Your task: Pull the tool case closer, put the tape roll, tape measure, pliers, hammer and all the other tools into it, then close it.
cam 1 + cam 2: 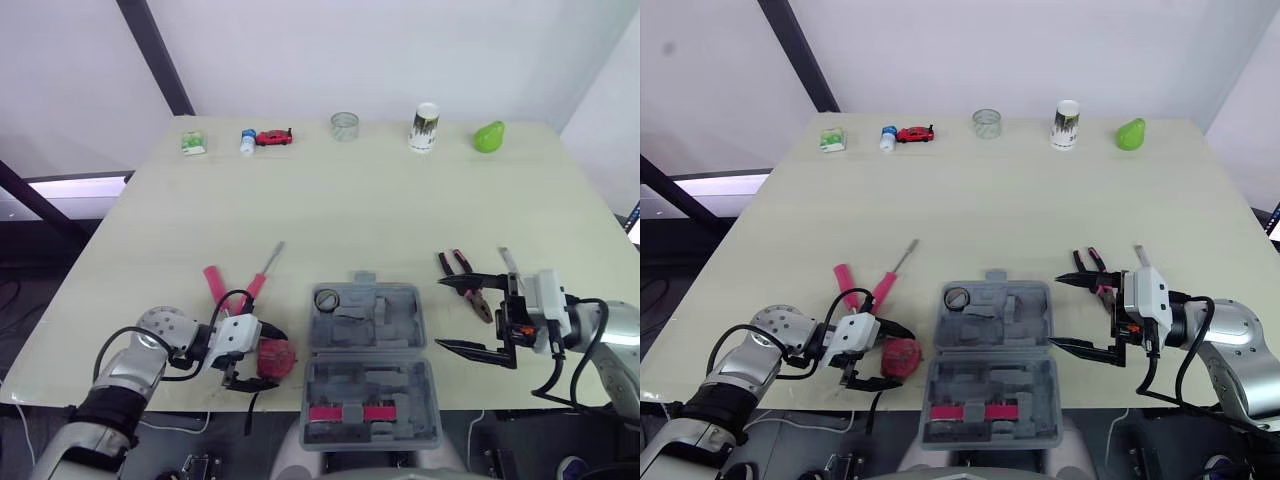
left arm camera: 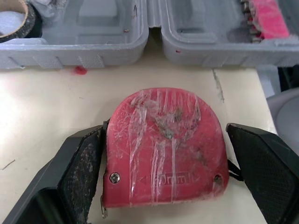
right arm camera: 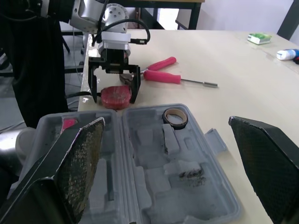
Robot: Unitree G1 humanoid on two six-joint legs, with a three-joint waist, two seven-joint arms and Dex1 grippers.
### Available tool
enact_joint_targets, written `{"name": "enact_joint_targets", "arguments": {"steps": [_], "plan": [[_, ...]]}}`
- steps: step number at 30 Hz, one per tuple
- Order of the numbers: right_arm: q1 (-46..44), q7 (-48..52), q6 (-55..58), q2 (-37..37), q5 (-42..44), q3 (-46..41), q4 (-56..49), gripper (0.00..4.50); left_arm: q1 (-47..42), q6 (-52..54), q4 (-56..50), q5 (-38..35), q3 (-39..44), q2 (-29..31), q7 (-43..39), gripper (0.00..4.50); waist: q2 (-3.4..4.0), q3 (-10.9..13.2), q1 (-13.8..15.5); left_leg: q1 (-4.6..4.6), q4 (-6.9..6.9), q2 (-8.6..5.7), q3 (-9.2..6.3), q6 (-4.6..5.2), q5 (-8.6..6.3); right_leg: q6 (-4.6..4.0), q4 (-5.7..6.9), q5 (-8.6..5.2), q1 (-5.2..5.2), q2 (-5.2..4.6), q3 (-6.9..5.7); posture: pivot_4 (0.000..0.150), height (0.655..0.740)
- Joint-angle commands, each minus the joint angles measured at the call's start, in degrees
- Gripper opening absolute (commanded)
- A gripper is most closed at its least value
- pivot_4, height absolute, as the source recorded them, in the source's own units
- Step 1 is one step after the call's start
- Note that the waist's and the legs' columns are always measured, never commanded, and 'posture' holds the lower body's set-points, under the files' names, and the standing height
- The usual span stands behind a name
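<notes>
tape measure (image 2: 163,149) is the step in hand: it lies flat on the table (image 1: 350,200), just left of the tool case (image 1: 380,385) and near the table's near edge. my left pincer (image 1: 268,358) straddles it, open, one finger against the red shell and the other standing a little off, so nothing is gripped yet. i would close squarely across the flat sides, low on the body, since the curved, scuffed plastic looks likely to squirm out of a high or skewed pinch. then lift enough to clear the case wall before carrying it right.

the case lies open in front of me, and its near half seems to reach past the table edge, so i would set things in gently and not press down there. the tape roll (image 1: 327,299) already sits in the far left pocket, so i would pick another recess.

my right pincer (image 1: 440,315) hangs wide open and empty just right of the case, near the pliers (image 1: 465,278). the screwdriver (image 1: 262,275) lies beyond my left wrist, clear of the short path. the far half of the table has open room.
</notes>
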Motion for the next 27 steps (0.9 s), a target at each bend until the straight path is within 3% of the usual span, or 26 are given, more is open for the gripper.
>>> {"name": "enact_joint_targets", "arguments": {"steps": [1,3,4,7,14,20,27], "plan": [[-0.97,-0.55,0.19,0.23,1.75,-0.45,-2.55,4.5,-0.17,-1.43,2.87,2.66,-1.46,-0.37,1.31,4.43,0.04,-0.03,0.03,0.0,0.0,0.0,0.0,0.0,0.0,0.0,0.01,0.0,0.0,0.0,0.0,0.15,0.74],[-1.23,-0.48,0.64,0.12,2.59,-0.52,-3.1,4.5,-0.36,-1.04,3.19,2.27,-1.46,-0.95,1.67,4.43,0.1,-0.06,0.09,0.02,0.0,0.01,0.0,0.0,0.0,0.0,0.01,0.0,0.02,-0.01,0.0,0.15,0.74],[-1.31,-0.37,0.87,0.07,3.09,-0.55,-3.39,4.5,-0.38,-1.02,3.28,2.18,-1.47,-1.13,1.75,3.89,0.13,-0.08,0.11,0.02,0.01,0.01,0.0,0.0,0.0,0.0,0.02,0.0,0.02,-0.01,0.0,0.15,0.74],[-1.56,0.04,3.6,-0.72,5.65,-0.52,-4.68,4.5,-0.06,-1.52,3.21,1.83,-1.6,-1.44,1.69,3.0,0.18,-0.11,0.06,0.02,0.02,0.01,0.0,0.0,0.0,0.01,0.02,0.0,0.02,-0.01,0.01,0.15,0.74],[-2.14,0.29,4.55,-1.1,5.84,-0.4,-4.6,4.5,0.87,-1.08,-0.64,-1.88,0.27,-1.03,0.95,3.0,0.19,-0.11,0.06,0.01,0.02,0.02,0.0,0.0,0.0,0.01,0.01,0.0,0.02,-0.02,0.01,0.15,0.74],[-2.57,-1.32,5.26,-1.37,3.26,0.02,-3.51,4.5,3.8,7.5,-15.7,-10.96,7.4,5.19,0.62,3.0,-0.07,0.05,-0.04,-0.07,0.02,0.1,-0.06,0.0,0.0,0.0,-0.01,0.0,-0.02,0.0,-0.04,0.15,0.74],[-3.31,-13.08,21.3,-0.07,8.75,0.66,-5.97,4.5,-0.26,18.4,-26.13,-14.87,9.11,5.69,3.5,3.0,-0.06,0.06,0.07,-0.06,0.03,0.08,-0.02,0.0,0.0,0.0,-0.01,0.0,0.0,-0.02,-0.03,0.15,0.74]]}}
